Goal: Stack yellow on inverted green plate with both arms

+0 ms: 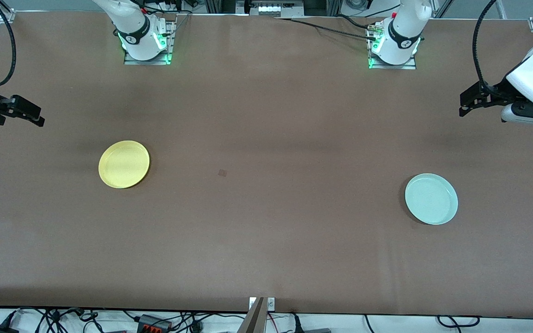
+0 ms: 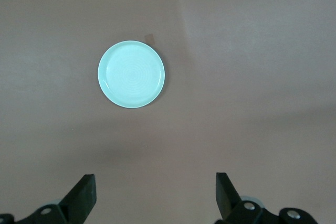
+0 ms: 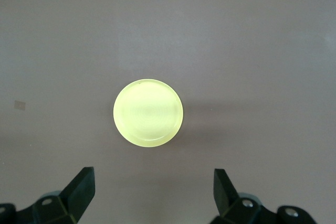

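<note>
Yellow [image 1: 124,164], green plate [image 1: 431,199] — unobstructed, apart.

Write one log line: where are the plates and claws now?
yellow plate: on table, untouched | green plate: on table, apart | left claw: open, raised, waiting | right claw: open, raised

Lighting's pretty even and soft from overhead, so the brown table [image 1: 266,231] reads flat with faint darker bands across it. Green status lights glow at both arm bases. The yellow plate [image 3: 148,113] looks blown out in the right wrist view, almost glowing, with a soft shadow beside it. The green plate [image 2: 131,74] is bright too, though its rings still show. Wrist views darken slightly toward the corners.
</note>
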